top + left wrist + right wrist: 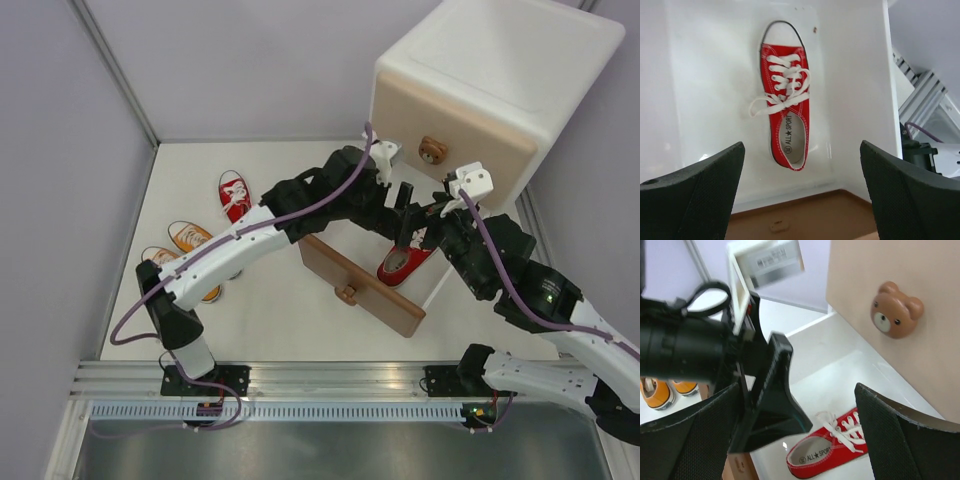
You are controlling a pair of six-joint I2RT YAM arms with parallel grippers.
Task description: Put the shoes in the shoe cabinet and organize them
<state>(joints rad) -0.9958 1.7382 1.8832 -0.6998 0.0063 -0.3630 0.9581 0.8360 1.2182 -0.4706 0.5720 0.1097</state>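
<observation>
The orange pair (188,236) lies at the far left of the surface (300,325), side by side, the nearer shoe partly hidden under the left arm. Just to their right and farther back, one red shoe (234,195) waits alone, toe pointing away.

The left gripper (405,222) hangs over the pulled-out lower drawer (330,262). Its jaws are spread wide and hold nothing. In the left wrist view the other red shoe (786,117) lies flat on the drawer's white floor directly below, sole down and clear of the fingers, so it looks to be delivered and let go.

The right gripper (437,222) hovers just beside the left one over the same drawer. Its jaws are also parted and empty.

Behind both, the shoe cabinet (500,70) stands at the far right, its beige upper drawer (470,130) closed behind the bear knob (896,310).

By my reading one shoe of four is stowed and the release step is ending. The next move calls for the left arm to lift straight up clear of the drawer walls and swing left to the lone red shoe. It should bring that shoe back beside its mate, where the floor has free room.
</observation>
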